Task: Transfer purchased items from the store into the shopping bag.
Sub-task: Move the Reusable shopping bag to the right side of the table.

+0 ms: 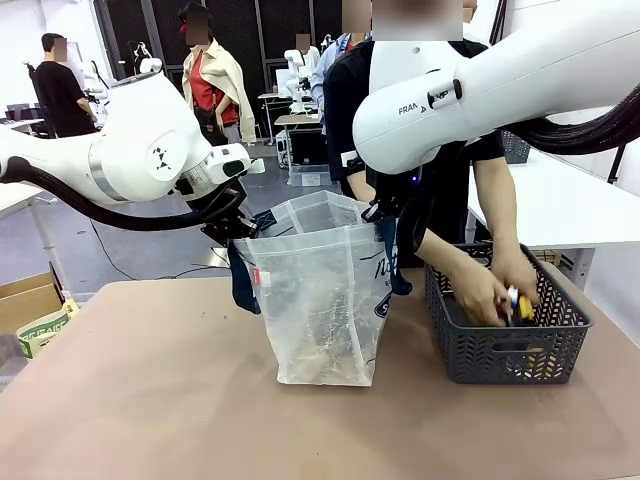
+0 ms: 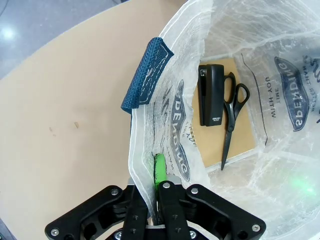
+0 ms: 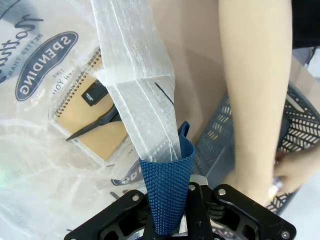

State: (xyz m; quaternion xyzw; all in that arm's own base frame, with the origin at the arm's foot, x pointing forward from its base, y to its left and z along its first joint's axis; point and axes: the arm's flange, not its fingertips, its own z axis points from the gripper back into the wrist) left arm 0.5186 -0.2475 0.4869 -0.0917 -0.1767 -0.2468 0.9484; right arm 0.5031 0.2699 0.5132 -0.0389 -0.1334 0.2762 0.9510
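Currently the shopping bag [image 1: 320, 300] stands upright near the middle of the desk [image 1: 130, 400], with its mouth stretched wide between the two arms. The left end effector [image 1: 232, 224] sits at the bag's left rim. In the left wrist view the left end effector [image 2: 152, 185] has its fingers pressed together on the translucent rim film, one green pad [image 2: 159, 170] showing through on the inner side. A second strap handle [image 2: 145, 75] hangs free over the rim just beyond those fingers.

The right end effector [image 1: 385, 212] holds the opposite rim. In the right wrist view the right end effector [image 3: 180, 196] is clamped tight on a navy strap handle [image 3: 167, 185], where the webbing folds up together with a strip of bag film. So the bag hangs directly off both fingertips, its body below and between them.

At the bottom of the bag lies a spiral notebook [image 2: 242, 140] with a brown cover. A black stapler [image 2: 211, 95] and black scissors [image 2: 231, 117] rest side by side on top of it.

The dark grey mesh basket [image 1: 510, 340] sits toward the right edge of the desk, just beside the bag and not touching it. A person at the far side reaches both hands [image 1: 480, 290] into the basket, with a small yellow and white item [image 1: 520, 303] at the fingers.
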